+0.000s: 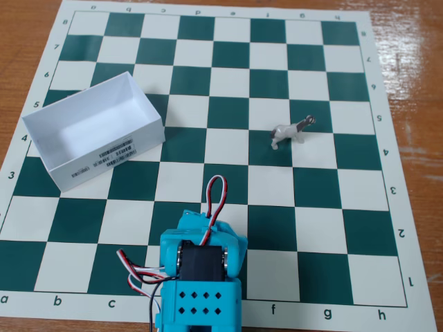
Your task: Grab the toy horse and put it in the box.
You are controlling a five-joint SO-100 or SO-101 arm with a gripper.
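Observation:
The toy horse (291, 131), a tiny white-and-grey figurine with a darker head, stands on the chessboard right of centre, head towards the right. The box (93, 131), white and open-topped with a barcode label on its near long side, sits on the left of the board and looks empty. My turquoise arm (201, 266) is folded low at the bottom edge, well short of both. Its gripper end faces away under the arm body, so the fingers are hidden.
A green-and-white chessboard mat (208, 69) covers most of the wooden table (415, 55). Red, white and black servo cables (216, 197) loop up from the arm. Several board squares separate the horse from the box.

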